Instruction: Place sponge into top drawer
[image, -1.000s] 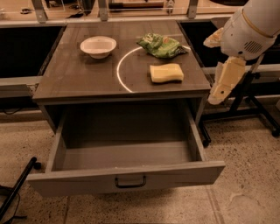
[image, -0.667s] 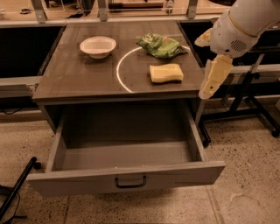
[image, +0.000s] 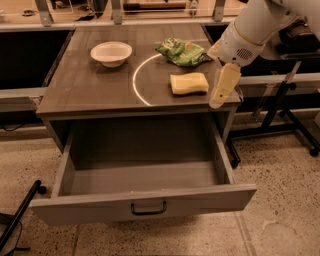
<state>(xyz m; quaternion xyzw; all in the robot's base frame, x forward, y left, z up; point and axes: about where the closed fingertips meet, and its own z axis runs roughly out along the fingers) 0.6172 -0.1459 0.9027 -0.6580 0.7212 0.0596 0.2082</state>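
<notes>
over the last second the gripper (image: 220, 95) has swung left from outside the table's (image: 85, 95) right edge and now hangs just beside the right end of the sponge (image: 189, 83), so the approach is nearly done but no grasp yet; whether the pincer is apart or together i cannot tell. sponge lies on the tabletop, not in the top drawer (image: 145, 201), which stands pulled out below. green snack bag (image: 182, 51) sits just behind the sponge and a white bowl (image: 111, 52) well to its left, neither blocking the drop.
</notes>
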